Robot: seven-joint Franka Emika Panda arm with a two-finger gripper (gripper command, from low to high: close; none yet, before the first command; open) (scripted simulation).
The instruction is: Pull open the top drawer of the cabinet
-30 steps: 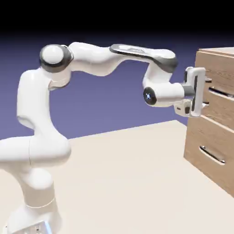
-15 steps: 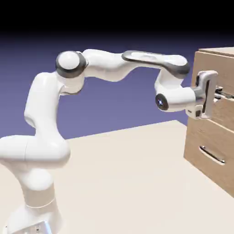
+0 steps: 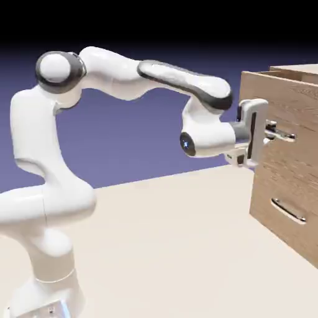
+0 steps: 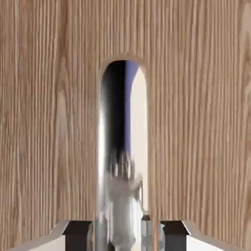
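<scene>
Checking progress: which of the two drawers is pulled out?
The top drawer: its front juts past the cabinet, tool shut on its handle; the lower drawer sits flush.

The exterior view stands beside the robot, off the table, facing across it: the arm (image 3: 124, 74) rises at the left and the cabinet (image 3: 289, 161) sits at the far right. The hand view looks straight along the gripper (image 4: 126, 235), very near the top drawer (image 4: 49, 122), whose wood fills it. Both views share that drawer's handle (image 4: 110, 147).

Matt wood-grain top drawer (image 3: 282, 118), mirror-polished metal handle (image 4: 110, 162), seemingly glossy plastic arm (image 3: 118, 71)
</scene>
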